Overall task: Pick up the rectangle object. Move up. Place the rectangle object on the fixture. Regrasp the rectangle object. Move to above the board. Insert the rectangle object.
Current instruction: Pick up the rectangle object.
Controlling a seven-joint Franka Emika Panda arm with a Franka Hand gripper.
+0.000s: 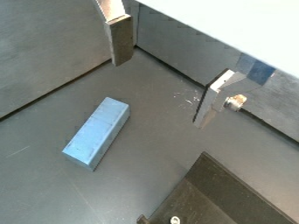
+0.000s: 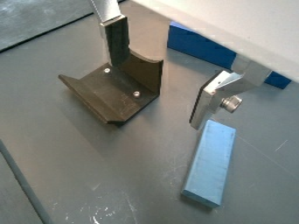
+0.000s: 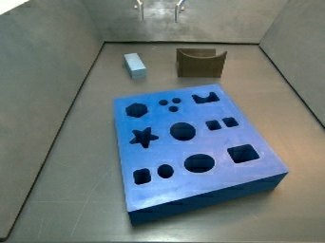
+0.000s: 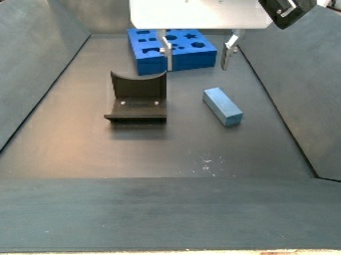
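Claw (image 4: 196, 52) hangs open and empty above the floor. The rectangle object (image 4: 222, 106) lies flat just below and beside it, untouched; the fixture (image 4: 136, 100) stands near, awaiting the regrasp.

Gripper (image 4: 196, 54): white boxy housing in a side view, black camera module at its corner. Two flat silver plate fingers (image 2: 212, 98) with dark pads; a round silver screw head protrudes from one in both wrist views.
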